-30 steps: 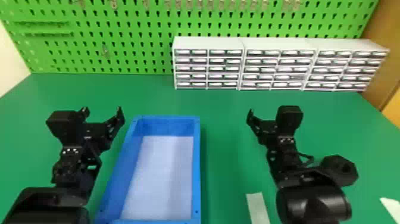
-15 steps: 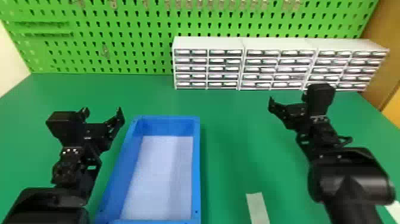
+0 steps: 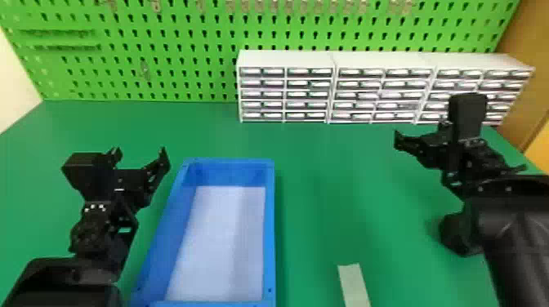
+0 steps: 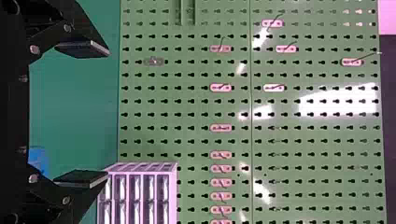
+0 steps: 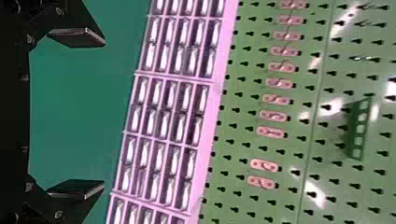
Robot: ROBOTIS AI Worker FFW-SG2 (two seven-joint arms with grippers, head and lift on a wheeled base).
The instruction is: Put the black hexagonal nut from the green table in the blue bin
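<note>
The black hexagonal nut (image 3: 456, 234) lies on the green table (image 3: 339, 183) at the right, its right side hidden by the right forearm. My right gripper (image 3: 420, 132) hovers beyond the nut and toward the drawers, open. In the right wrist view the fingers of the right gripper (image 5: 104, 114) stand wide apart with nothing between them. At the left, the parked left gripper (image 3: 140, 157) is open beside the far left corner of the blue bin (image 3: 269, 228); the left wrist view has the left gripper (image 4: 108, 113) with its fingers apart too.
White drawer units (image 3: 286, 59) stand along the back, beneath the green pegboard (image 3: 163, 61). A pale strip (image 3: 353, 285) lies on the table near the front, between bin and nut. The right gripper's camera housing overlaps the rightmost drawers in the head view.
My right arm has moved right and farther from the robot. The nut, fully visible beside the forearm a second ago, was then covered and now partly shows. The left arm has kept still.
</note>
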